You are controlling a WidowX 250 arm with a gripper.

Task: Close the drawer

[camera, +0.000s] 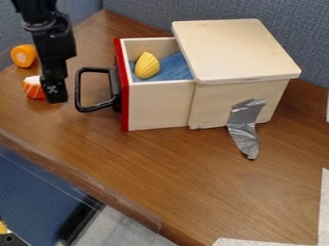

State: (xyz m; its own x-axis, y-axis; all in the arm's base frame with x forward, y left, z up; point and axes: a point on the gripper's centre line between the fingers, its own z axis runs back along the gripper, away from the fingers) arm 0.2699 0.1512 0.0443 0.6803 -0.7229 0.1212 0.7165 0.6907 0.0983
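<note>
Clearly, drawer points open twd view's L, long axis approx. crosswise.

A brown wood-grain table is running across the view, with a grey-blue partition rising behind its far side. Near the left edge, an orange round piece is showing a paler centre, and just nearer the camera an orange-and-white striped piece is sitting on the wood. A yellow toy corn is lying on blue cloth — its ridges are showing clearly. Silver tape is trailing down onto the table. White material is lying along the lower right. Grey carpet is showing below — and something yellow, too cropped to name, is peeking in at lower left.
</note>
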